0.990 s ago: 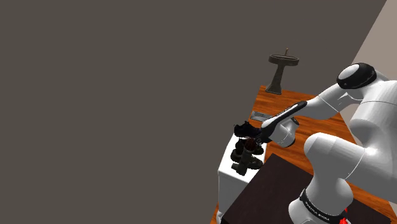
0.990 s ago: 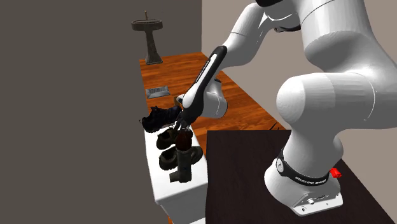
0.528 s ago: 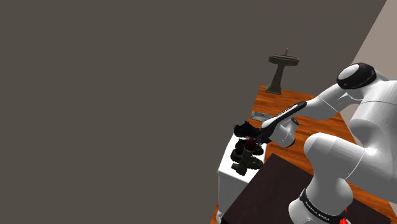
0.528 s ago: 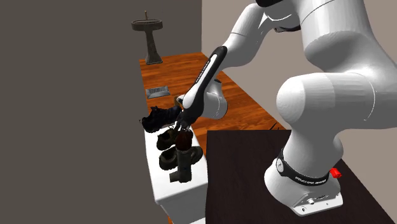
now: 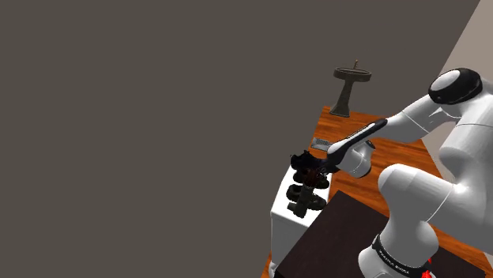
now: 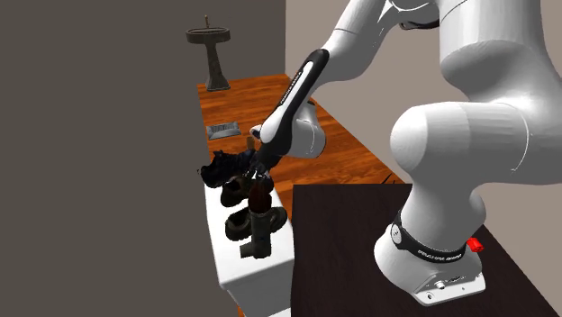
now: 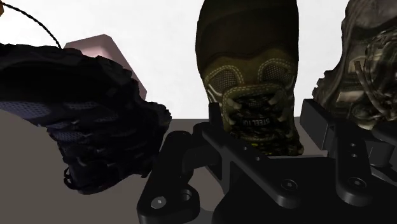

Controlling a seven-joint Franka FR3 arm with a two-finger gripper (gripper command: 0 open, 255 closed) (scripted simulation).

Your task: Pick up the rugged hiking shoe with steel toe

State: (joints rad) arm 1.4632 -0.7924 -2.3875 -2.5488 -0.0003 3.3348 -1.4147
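An olive-brown hiking shoe (image 7: 251, 63) with a label on its tongue sits between my two black fingers (image 7: 216, 130), which clasp its collar. My gripper (image 7: 264, 124) is shut on it. In the second exterior view the gripper (image 6: 260, 174) holds this shoe (image 6: 240, 187) just above the white cabinet top (image 6: 236, 261). The shoulder view has the gripper (image 5: 320, 169) and the shoe (image 5: 311, 181) at the cabinet's far end.
A black shoe (image 6: 220, 168) lies close beside the held one, and a third brownish shoe (image 6: 245, 223) on the other side. A pinkish block (image 7: 95, 48) sits behind the black shoe (image 7: 76, 108). A pedestal basin (image 6: 209, 54) and floor grille (image 6: 222, 131) stand farther off.
The arm's upper links have risen and the gripper has moved up a little, taking the olive-brown shoe with it. The other shoes have stayed put.
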